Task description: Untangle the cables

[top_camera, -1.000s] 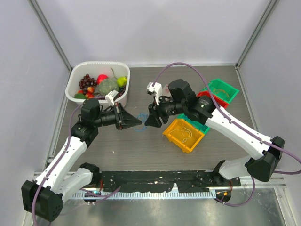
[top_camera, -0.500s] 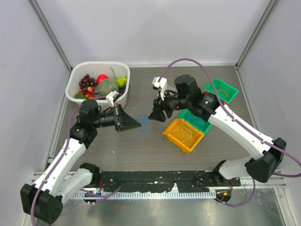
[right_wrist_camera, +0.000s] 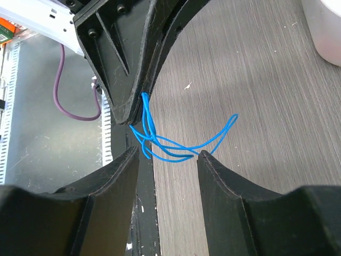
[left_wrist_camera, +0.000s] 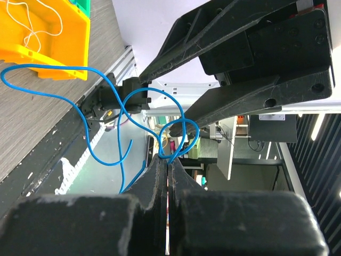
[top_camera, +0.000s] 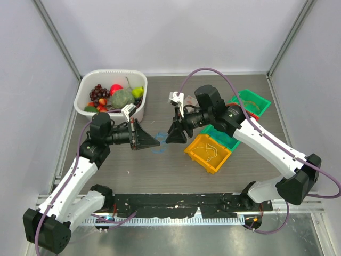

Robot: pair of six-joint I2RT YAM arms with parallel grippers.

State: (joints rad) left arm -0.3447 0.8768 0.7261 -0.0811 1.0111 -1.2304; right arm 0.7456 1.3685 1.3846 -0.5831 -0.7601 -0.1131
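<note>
one blue cable [right_wrist_camera: 152,140] sits clamped in the left tool [left_wrist_camera: 168,165], while the right tool [right_wrist_camera: 168,160] gapes apart.

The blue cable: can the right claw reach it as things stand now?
Probably yes. The right claw stands open just before the loops of the blue cable, which the shut left claw holds up; nothing lies between.
</note>
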